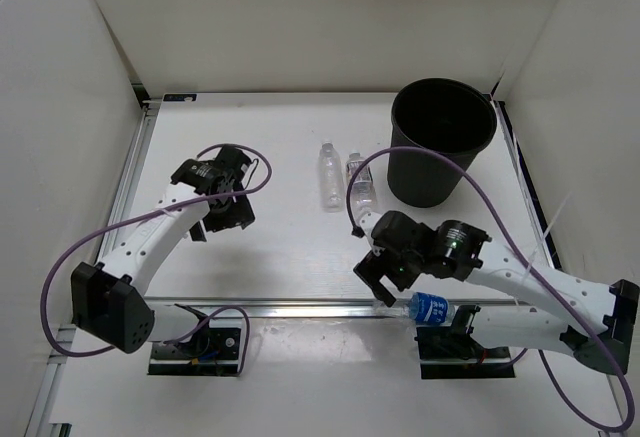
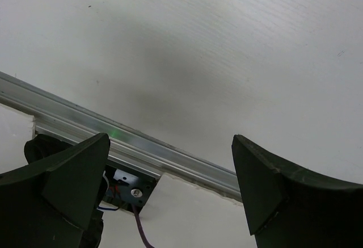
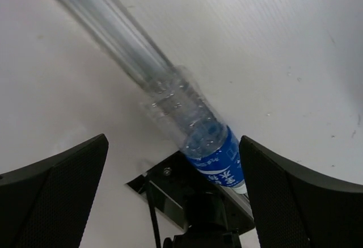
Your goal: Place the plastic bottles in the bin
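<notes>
Our right gripper hangs spread wide, empty, with the clear, blue-labelled plastic bottle lying just below, between its jaws. We judge it light, thin-walled, apt to roll; grip across its middle. Our left gripper gapes empty too.

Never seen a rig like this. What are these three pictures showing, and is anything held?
Two robot arms, the left arm and the right arm, are bolted at the near edge of the table. The wide picture looks down from above and behind them; the other two come from a camera on each wrist. A black bin stands far right; beside it lie a plain clear bottle and a white-labelled bottle. A blue-labelled bottle lies along the near metal rail. The left pincer and right pincer are open, holding nothing.
</notes>
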